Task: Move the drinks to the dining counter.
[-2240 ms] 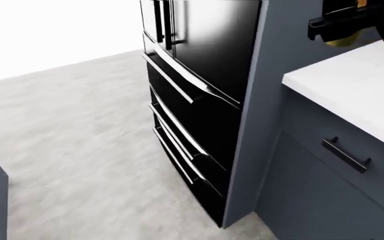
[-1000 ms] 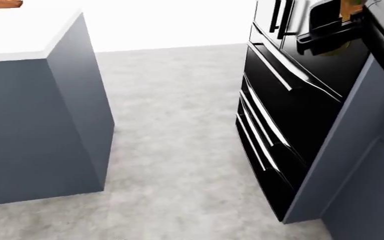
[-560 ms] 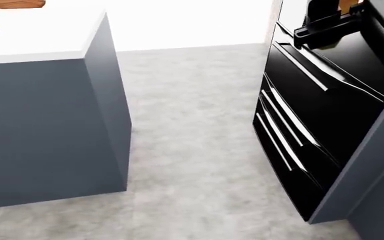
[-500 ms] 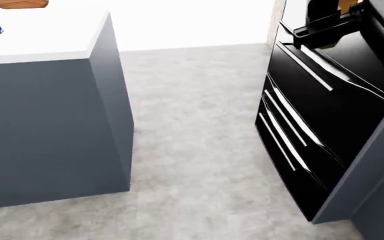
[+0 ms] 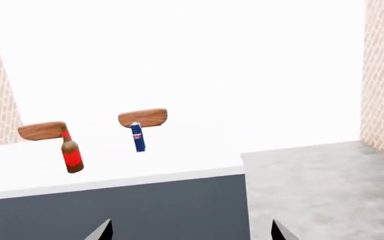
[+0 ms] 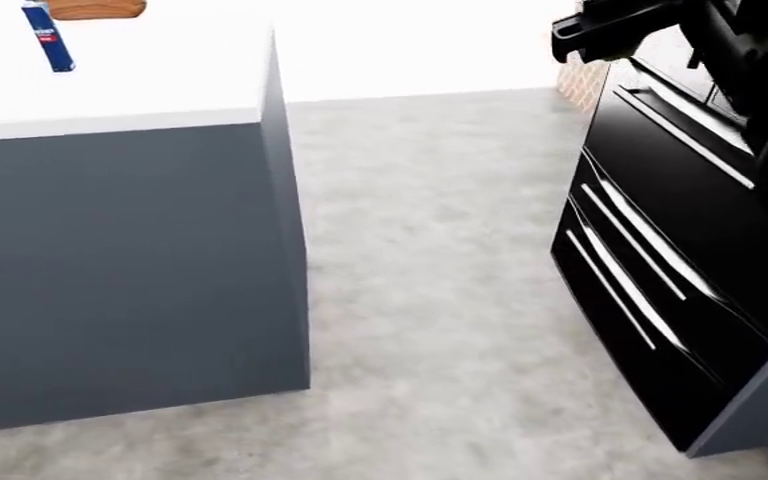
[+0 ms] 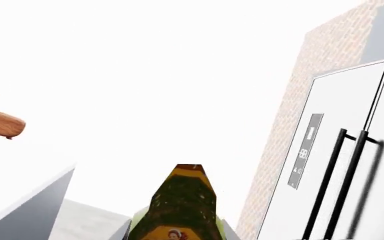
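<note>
So the dining counter [image 6: 157, 80] fills the 9 to 11 o'clock part of the head view, white top over a dark grey-blue base. The Mango carton [image 6: 48, 36] stands upright on it up at 11 o'clock, just in front of a wooden stool [image 6: 96, 10]. From the left wrist cam you also get the brown bottle with red labels [image 5: 71, 154] standing on the same top, well apart from the carton, each with a stool seat right behind it.

The olive-green bottle [image 7: 181, 210] sits clamped between the right gripper's fingers, neck pointing away from the wrist cam. That right gripper [image 6: 598, 28] is up at 1 o'clock in the head view, in front of the black fridge [image 6: 678, 250].

Left gripper [image 5: 190, 232]: only the two fingertips poke in, spread wide apart with nothing between them. Grey floor [image 6: 438, 300] runs between counter and fridge.
</note>
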Available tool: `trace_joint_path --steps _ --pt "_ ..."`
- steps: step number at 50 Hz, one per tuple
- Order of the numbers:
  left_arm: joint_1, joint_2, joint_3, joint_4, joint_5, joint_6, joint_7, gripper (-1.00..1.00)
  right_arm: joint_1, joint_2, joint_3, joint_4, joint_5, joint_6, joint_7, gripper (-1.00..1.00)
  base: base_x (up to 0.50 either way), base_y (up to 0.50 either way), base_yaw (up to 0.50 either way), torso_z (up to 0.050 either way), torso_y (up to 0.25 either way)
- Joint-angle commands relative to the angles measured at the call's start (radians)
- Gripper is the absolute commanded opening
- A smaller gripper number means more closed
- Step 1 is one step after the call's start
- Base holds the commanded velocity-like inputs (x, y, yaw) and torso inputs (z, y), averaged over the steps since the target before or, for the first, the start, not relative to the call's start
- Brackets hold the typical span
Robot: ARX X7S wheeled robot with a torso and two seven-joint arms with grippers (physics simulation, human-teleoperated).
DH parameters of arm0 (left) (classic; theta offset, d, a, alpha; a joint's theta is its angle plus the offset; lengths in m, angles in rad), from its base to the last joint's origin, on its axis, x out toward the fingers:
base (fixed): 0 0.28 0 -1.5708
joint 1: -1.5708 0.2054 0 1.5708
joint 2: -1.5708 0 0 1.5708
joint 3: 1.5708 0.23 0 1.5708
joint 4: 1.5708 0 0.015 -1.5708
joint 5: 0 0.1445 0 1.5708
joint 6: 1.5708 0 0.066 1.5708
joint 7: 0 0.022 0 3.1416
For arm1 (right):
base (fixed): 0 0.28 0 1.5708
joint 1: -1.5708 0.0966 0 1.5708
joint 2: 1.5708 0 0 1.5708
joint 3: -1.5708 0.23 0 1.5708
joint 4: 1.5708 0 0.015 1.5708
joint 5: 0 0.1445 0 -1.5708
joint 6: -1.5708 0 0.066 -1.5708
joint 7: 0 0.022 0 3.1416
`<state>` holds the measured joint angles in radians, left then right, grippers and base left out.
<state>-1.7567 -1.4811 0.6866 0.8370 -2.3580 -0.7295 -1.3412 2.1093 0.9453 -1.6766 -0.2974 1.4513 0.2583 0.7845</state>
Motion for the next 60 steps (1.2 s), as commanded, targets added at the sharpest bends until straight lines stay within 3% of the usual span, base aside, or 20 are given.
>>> trace_joint_path --steps 1,49,60 --pt "0.034 -0.025 0.007 0.01 0.029 0.02 0.029 1.0 -0.037 -0.085 0.017 0.074 -0.055 -0.034 -0.047 -1.0 -0.46 0.33 0.0 0.0 0.0" --pt "0.062 -0.023 -0.012 0.01 0.033 0.02 0.029 1.0 -0.008 -0.115 -0.004 0.063 -0.109 0.114 -0.006 -1.0 -0.3 0.51 0.0 0.0 0.002" --pt "0.06 -0.014 -0.021 0.007 0.025 0.014 0.02 1.0 -0.003 -0.118 0.007 0.068 -0.098 0.133 -0.008 -1.0 -0.47 0.21 0.0 0.0 0.002"
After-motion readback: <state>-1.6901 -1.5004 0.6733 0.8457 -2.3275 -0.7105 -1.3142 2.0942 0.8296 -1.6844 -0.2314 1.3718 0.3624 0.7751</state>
